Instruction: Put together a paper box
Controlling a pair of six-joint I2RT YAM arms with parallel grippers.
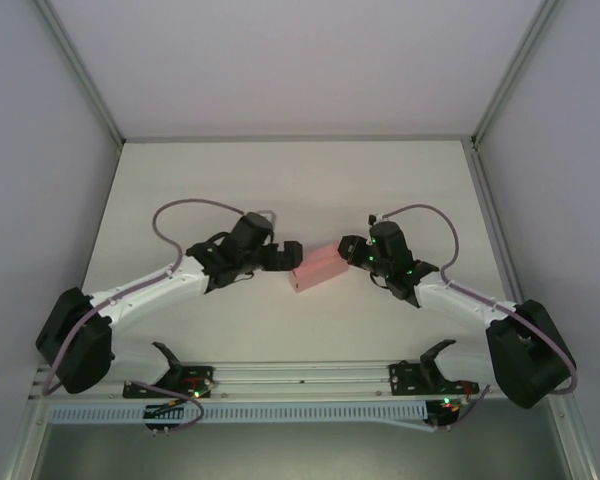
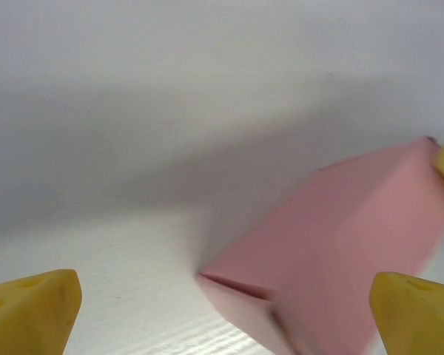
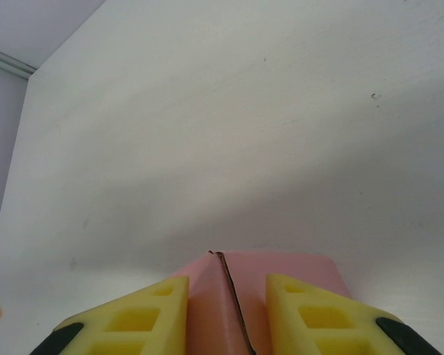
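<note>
The white table (image 1: 280, 180) sits boxed in by pale walls, with metal posts at the back corners. On the left, the left gripper (image 1: 286, 256) hangs just beside the left end of the box (image 1: 317, 266). Its wrist view shows its yellow fingers (image 2: 31, 309) spread wide and holding nothing, their bases cut off by the frame's bottom.

The box lies mid-table between the two arms, a folded pink block. What it holds, if anything, I can't see. Up close its near end (image 2: 340, 222) is blurred and runs out of frame.

At the box's right end is the right gripper (image 1: 347, 249). In its wrist view its fingers (image 3: 133, 322) are drawn in on either side of a seam in the card (image 3: 222, 296), and pink fills the gap. I can't tell whether they pinch it or merely straddle it.

Bare table stretches behind the box and out to both sides, the walls well apart from it.
</note>
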